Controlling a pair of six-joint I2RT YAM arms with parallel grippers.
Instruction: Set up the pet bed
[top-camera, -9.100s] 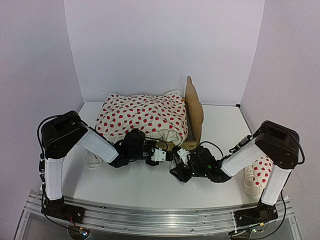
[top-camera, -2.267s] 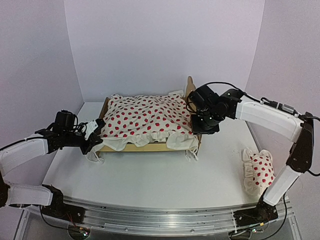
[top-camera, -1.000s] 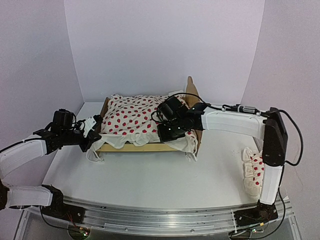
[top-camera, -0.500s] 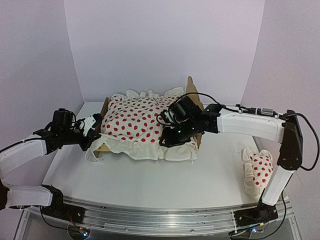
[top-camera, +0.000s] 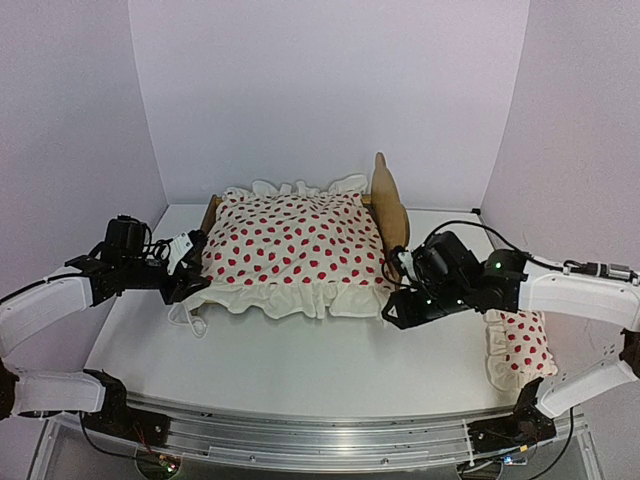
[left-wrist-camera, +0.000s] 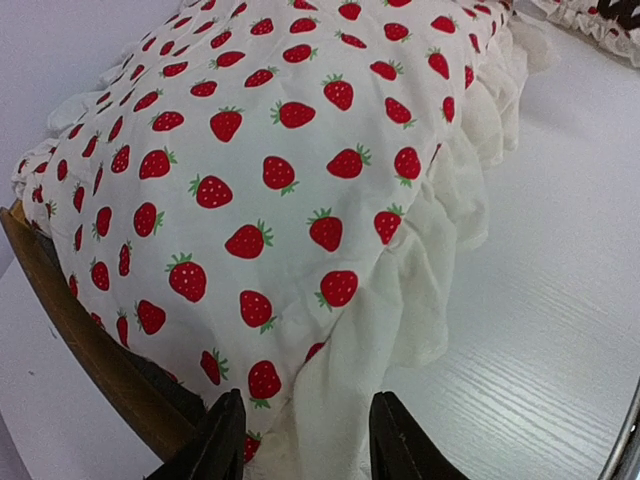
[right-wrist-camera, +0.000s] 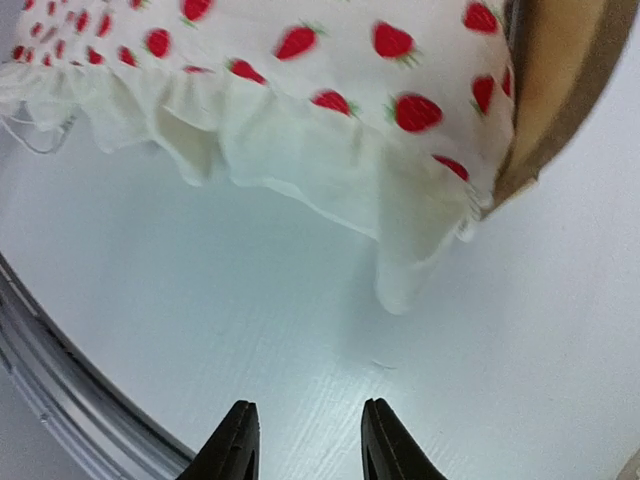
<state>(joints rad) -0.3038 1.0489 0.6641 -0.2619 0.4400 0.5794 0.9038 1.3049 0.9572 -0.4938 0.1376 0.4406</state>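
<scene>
Plywood bed (top-camera: 388, 200) sits under the duvet (top-camera: 290, 245); your left gripper (left-wrist-camera: 300, 428) gapes halfway around its ruffle (left-wrist-camera: 400, 330), right gripper (right-wrist-camera: 300, 440) half open, empty.

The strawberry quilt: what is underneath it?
The quilt drapes a wooden pet bed: its headboard sticks up at one end, a footboard edge shows at the other. Whatever lies inside the bed is covered and cannot be seen.

white arms (top-camera: 40, 305), black joints and cables, black left tool (left-wrist-camera: 300, 425) and right tool (right-wrist-camera: 303, 425).
</scene>
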